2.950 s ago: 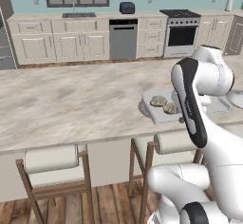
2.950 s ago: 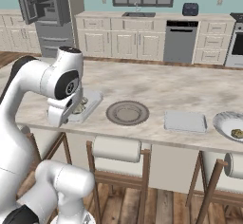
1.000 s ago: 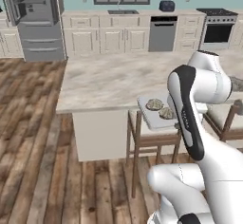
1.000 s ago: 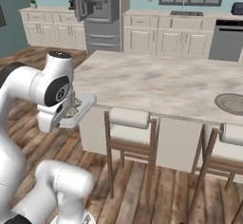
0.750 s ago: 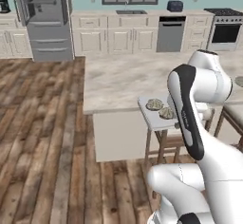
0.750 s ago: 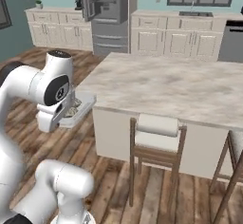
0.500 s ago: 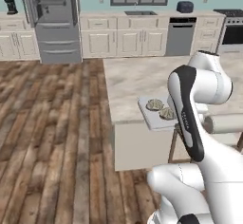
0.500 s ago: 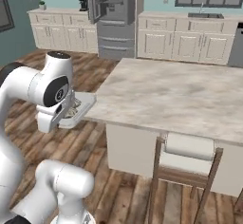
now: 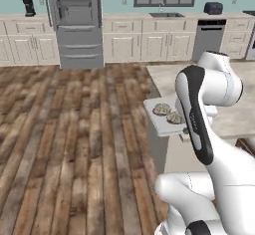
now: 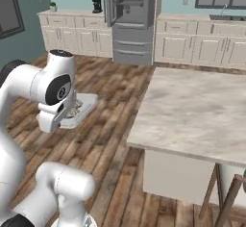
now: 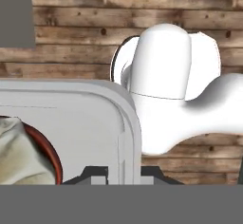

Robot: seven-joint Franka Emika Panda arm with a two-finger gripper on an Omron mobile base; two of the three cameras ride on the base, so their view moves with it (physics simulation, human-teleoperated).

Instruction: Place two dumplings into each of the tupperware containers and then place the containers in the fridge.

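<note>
1. Driving this one remotely. The gripper [image 11: 122, 176] is pinched tight on the rim of a tupperware container [image 9: 162, 122]; in the hand view the rim runs straight down between the two finger tips, so the jaws are narrow and clamped on that edge, nothing else.

2. Two dumplings [image 9: 168, 113] sit side by side in the tray, roughly flat as far as I can tell. The tray hangs out in mid-air over the wood floor [image 9: 74, 144], just off the corner of the island counter [image 10: 202, 110], with nothing under it.

3. The fridge [image 9: 75, 22] is across the floor from the tray, against the back wall, door open, grey shelves showing. Well apart from the tray, so I'd say there's driving left before any placing.

4. My worry: it's an edge grip on a thin rim with the whole tray cantilevered off it. A jerky stop or sharp turn of the base could let it pivot in the fingers and tip.

5. The dumplings are loose, the rim is low. Any tilt and they roll out onto the floor.

6. Also the open fridge door [image 10: 109, 2]: come in at a bad angle and the tray's far edge could clip it or a shelf lip.
</note>
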